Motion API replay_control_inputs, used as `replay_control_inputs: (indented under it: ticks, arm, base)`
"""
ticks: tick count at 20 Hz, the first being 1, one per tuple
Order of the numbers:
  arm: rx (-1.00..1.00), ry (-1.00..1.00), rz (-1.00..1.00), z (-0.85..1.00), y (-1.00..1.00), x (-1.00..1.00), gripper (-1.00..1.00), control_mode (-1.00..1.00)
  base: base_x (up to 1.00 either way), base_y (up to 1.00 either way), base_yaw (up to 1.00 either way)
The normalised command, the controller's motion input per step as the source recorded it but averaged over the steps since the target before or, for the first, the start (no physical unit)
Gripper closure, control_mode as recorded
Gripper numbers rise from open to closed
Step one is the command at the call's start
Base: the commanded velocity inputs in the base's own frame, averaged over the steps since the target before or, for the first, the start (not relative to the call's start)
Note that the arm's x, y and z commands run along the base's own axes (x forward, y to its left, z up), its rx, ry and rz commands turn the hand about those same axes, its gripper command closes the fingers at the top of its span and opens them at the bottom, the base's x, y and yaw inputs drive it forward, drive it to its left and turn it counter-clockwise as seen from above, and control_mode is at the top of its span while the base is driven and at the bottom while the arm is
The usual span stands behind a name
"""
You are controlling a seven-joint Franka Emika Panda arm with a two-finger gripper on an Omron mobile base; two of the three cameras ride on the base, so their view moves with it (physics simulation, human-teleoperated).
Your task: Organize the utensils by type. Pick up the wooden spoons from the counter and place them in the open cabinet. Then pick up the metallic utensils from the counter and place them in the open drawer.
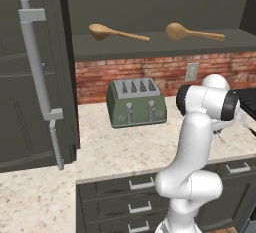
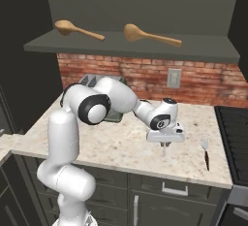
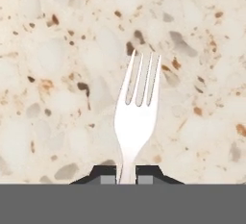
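Pinching the silver fork (image 3: 136,117) by its neck, gripper (image 3: 127,177) fingers closed on it, tines pointing to 12 o'clock over the counter (image 3: 57,74).

Dark-handled utensil on the counter (image 2: 121,145) between toaster (image 1: 136,102) and stovetop (image 2: 235,133).

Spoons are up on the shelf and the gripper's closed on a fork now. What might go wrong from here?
1. The gripper pinches only the thin neck of the silver fork, so it may twist or slip when lifted.
2. A second fork, the dark-handled one, lies on the counter near the stovetop; it could be forgotten.
3. The toaster stands close behind the arm and may be clipped in a wide swing.
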Motion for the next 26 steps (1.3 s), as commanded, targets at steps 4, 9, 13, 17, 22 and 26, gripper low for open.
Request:
replay_control_inputs:
  ticks: [4,9,13,17,22,26]
  arm:
    - [0.00,0.03,0.00,-0.42,0.18,-0.40,1.00,-1.00]
    - [0.00,0.03,0.00,-0.23,0.16,-0.46,1.00,-1.00]
    - [0.00,0.00,0.00,0.03,0.11,-0.48,1.00,-1.00]
    - [0.00,0.00,0.00,0.22,0.03,-0.46,1.00,-1.00]
    - [0.00,0.00,0.00,0.56,0.00,-0.41,1.00,-1.00]
    - [0.00,0.00,0.00,0.59,0.06,-0.55,1.00,-1.00]
  base:
    - [0.00,0.00,0.00]
    - [0.00,0.00,0.00]
    - [0.00,0.00,0.00]
    - [0.00,0.00,0.00]
    - [0.00,0.00,0.00]
    - [0.00,0.00,0.00]
